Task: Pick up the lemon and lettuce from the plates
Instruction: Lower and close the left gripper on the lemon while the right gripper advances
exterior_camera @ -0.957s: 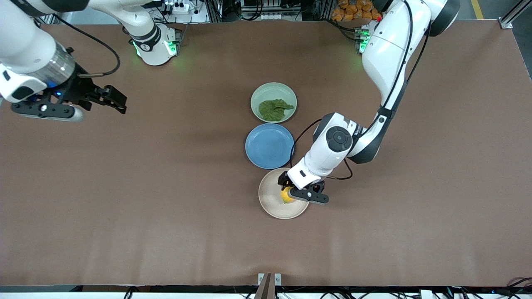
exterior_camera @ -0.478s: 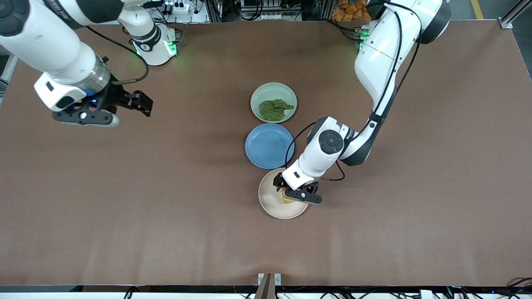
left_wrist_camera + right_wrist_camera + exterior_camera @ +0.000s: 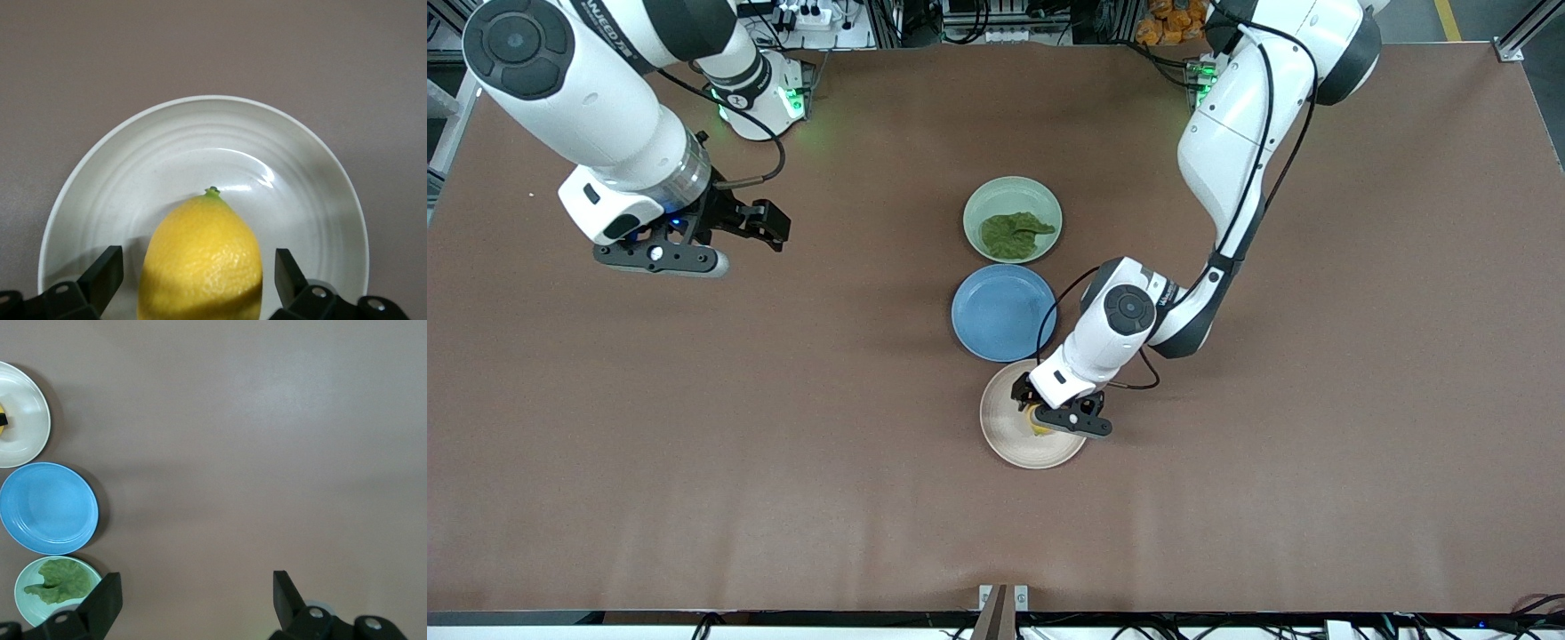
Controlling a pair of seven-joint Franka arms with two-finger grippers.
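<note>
We see a blue plate sitting empty on the brown table, in the middle of a row of three dishes. Along the table's edge nearest the front camera we notice a small metal bracket. Past the edge where the bases stand, we make out a heap of orange items.

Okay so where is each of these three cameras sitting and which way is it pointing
Front view: high across the table, facing both arm bases; shows the mint plate, blue plate, beige plate and both arms.
Left wrist view: on the left arm, looking down at the lemon on the beige plate; the open left gripper straddles it, fingers apart.
Right wrist view: on the right arm over bare table, looking down; open right gripper at the edge.
Shared: the right wrist and front views both show the lettuce and all three plates.
</note>
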